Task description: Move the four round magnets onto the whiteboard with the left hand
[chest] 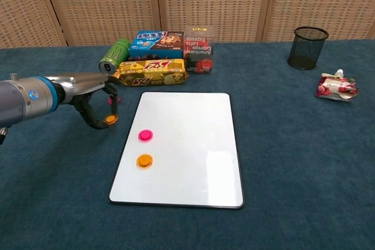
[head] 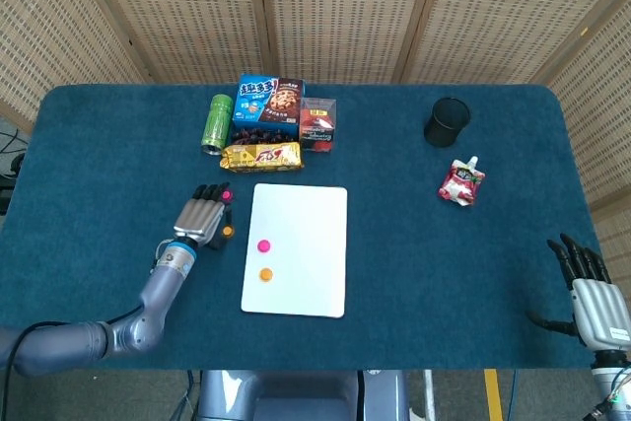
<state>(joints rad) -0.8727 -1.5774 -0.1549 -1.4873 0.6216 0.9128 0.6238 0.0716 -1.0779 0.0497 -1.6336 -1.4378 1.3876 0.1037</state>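
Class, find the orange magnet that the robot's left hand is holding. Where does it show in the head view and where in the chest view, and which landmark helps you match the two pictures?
Head view: the held orange magnet sits left of centre, just left of the whiteboard, at the left hand.
Chest view: it shows at centre-left, again left of the board.
Shared landmark: the whiteboard's left edge.

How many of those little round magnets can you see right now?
4. A pink magnet and an orange magnet lie on the whiteboard. Another orange one is pinched in the left hand, and another pink one shows just beyond that hand.
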